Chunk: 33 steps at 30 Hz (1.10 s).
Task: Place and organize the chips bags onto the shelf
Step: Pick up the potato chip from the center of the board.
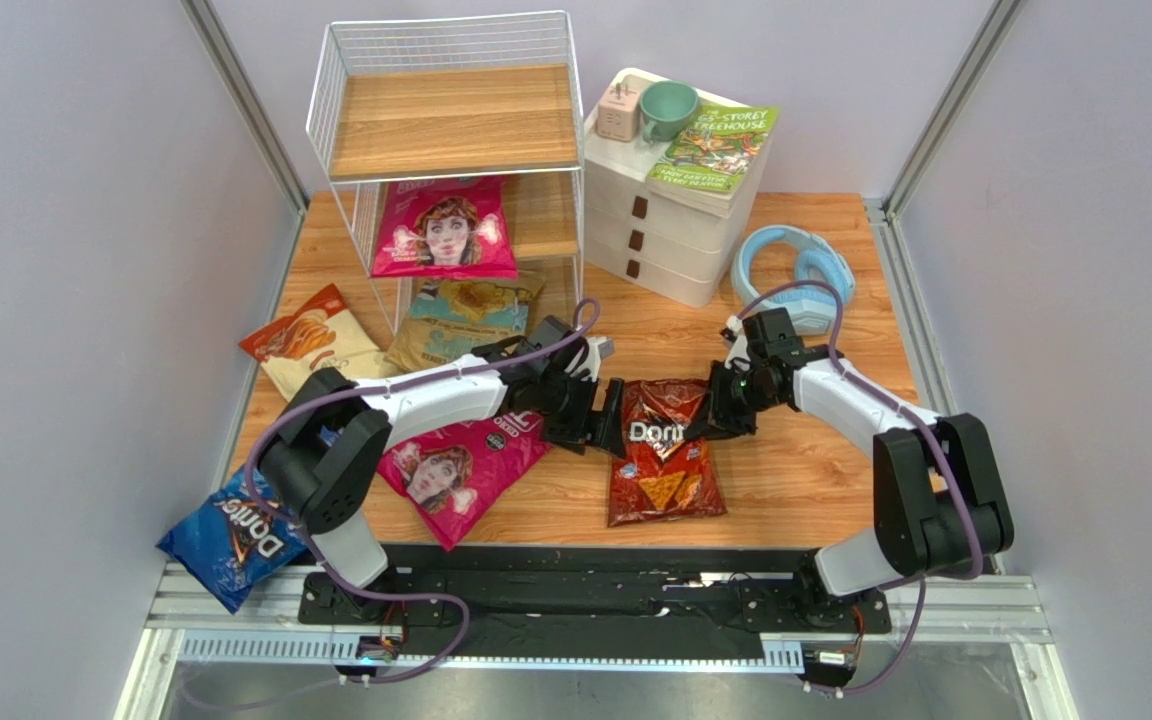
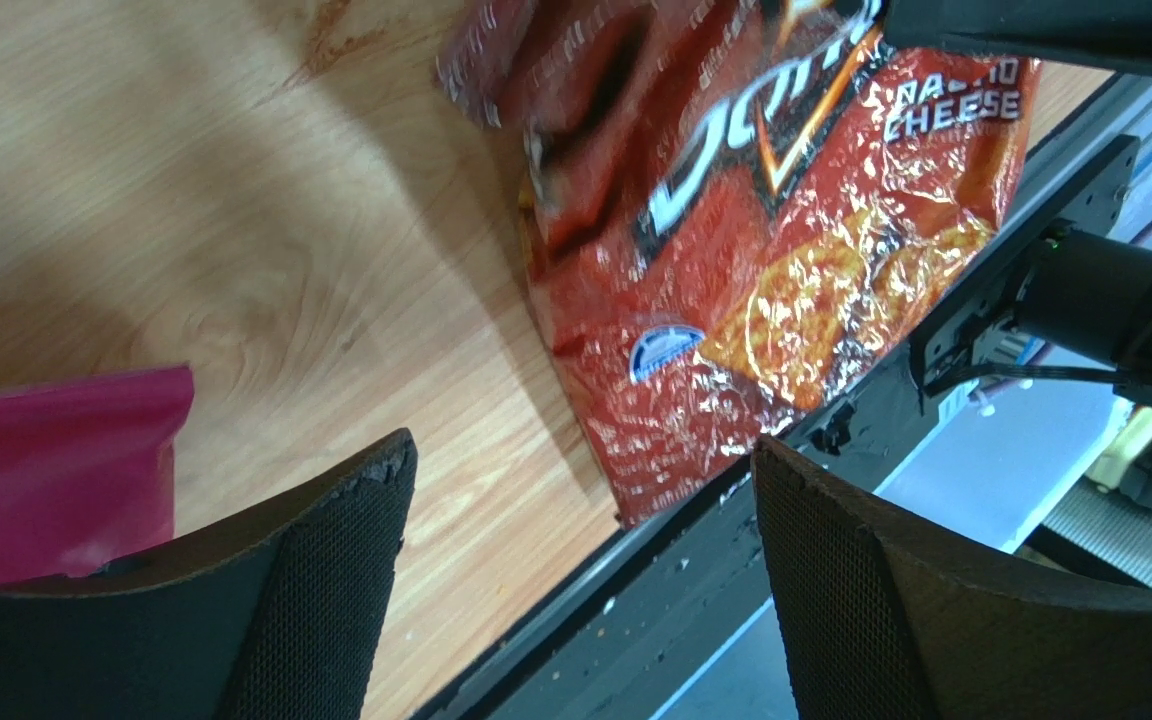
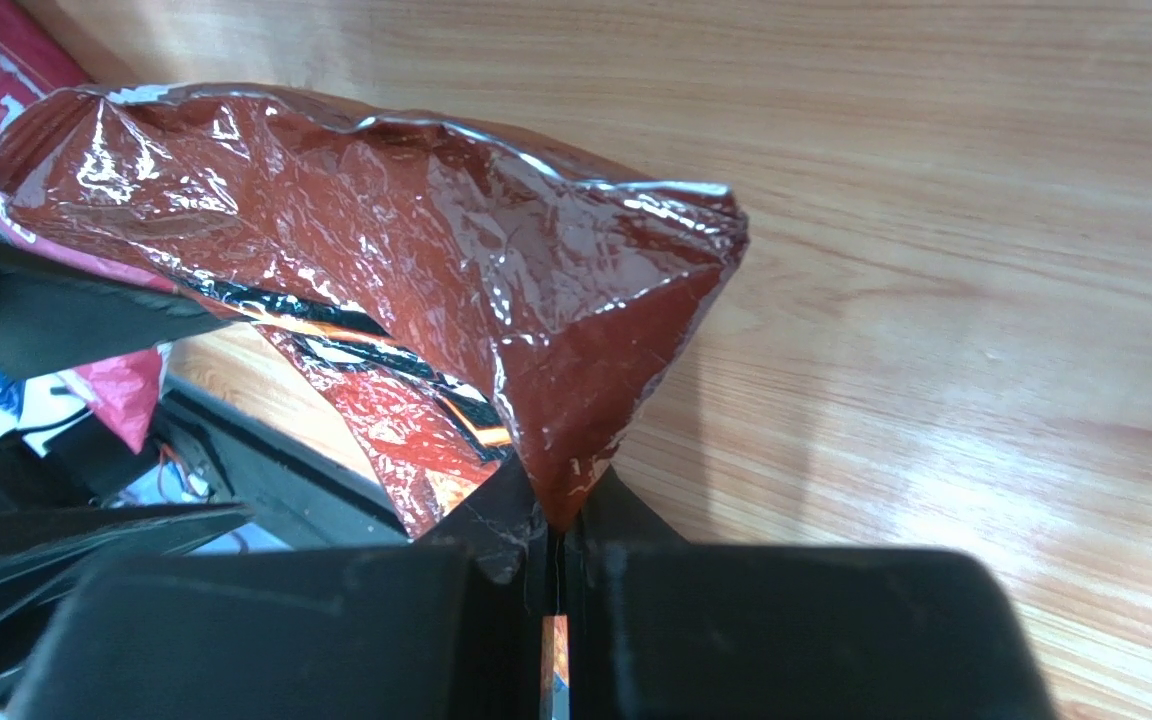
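The red Doritos bag (image 1: 662, 450) lies near the table's front middle; it also shows in the left wrist view (image 2: 778, 255) and the right wrist view (image 3: 432, 255). My right gripper (image 1: 725, 408) is shut on its upper right corner and lifts that corner off the wood. My left gripper (image 1: 602, 417) is open and empty at the bag's left edge. One magenta bag (image 1: 444, 228) sits in the white wire shelf (image 1: 455, 120); the tan-and-teal bag (image 1: 462, 318) lies at the shelf's foot. A second magenta bag (image 1: 455, 468), the orange-and-cream bag (image 1: 304, 342) and the blue Doritos bag (image 1: 237, 533) lie on the left.
A white drawer unit (image 1: 672, 225) stands at the back right with a green book (image 1: 714, 147), a green mug (image 1: 669, 108) and a small pink object on top. Light blue headphones (image 1: 790, 270) lie to its right. The blue bag overhangs the table's front left edge.
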Tool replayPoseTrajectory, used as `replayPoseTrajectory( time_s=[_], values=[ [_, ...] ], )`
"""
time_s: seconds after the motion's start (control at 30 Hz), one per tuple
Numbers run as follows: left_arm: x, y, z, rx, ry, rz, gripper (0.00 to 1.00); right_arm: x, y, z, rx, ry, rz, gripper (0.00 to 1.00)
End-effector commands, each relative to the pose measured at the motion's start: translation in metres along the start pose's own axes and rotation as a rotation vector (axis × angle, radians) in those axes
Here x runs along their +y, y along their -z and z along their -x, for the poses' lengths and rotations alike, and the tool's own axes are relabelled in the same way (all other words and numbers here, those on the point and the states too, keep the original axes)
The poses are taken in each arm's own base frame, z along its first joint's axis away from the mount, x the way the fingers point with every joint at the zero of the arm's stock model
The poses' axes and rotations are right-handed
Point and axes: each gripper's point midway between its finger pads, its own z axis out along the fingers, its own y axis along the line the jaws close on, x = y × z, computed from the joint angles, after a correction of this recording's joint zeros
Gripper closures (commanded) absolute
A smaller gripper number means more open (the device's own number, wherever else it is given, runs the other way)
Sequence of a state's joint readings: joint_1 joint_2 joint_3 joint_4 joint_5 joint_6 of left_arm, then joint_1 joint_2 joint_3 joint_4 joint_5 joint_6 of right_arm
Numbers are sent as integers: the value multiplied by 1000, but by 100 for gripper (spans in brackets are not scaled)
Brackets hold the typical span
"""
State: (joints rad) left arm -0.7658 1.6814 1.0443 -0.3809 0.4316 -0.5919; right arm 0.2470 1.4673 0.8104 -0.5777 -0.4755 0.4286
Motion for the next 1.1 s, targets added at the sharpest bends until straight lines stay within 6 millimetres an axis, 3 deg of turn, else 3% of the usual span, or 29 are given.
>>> replayPoseTrajectory(
  time_s=[0.0,0.4,0.6,0.7,0.73,0.8,0.87,0.9,0.93,1.0,1.07],
  values=[
    [-10,-16,2,-10,15,-88,13,16,3,9,14,37,65,100],
    [-32,-45,-2,13,40,-189,14,23,-6,14,44,0,104,100],
    [-41,-44,0,-1,31,-241,16,23,-9,16,48,-7,107,98],
    [-49,-40,6,-35,18,-282,38,27,-9,19,44,-11,125,93],
    [-51,-38,7,-44,15,-291,53,29,-9,21,40,-9,133,91],
    [-55,-34,8,-51,12,-308,72,33,-8,25,32,-6,148,87],
    [-58,-31,9,-57,6,-320,84,36,-6,29,20,-6,153,83],
    [-59,-31,8,-51,6,-325,90,38,-5,30,14,-3,157,72],
    [-60,-29,7,-48,10,-327,93,40,-3,33,4,-10,153,59],
    [-61,-27,5,-42,14,-326,100,38,5,37,-38,-21,121,53],
    [-61,-19,7,-47,64,-301,100,34,15,41,-72,-83,102,49]
  ],
)
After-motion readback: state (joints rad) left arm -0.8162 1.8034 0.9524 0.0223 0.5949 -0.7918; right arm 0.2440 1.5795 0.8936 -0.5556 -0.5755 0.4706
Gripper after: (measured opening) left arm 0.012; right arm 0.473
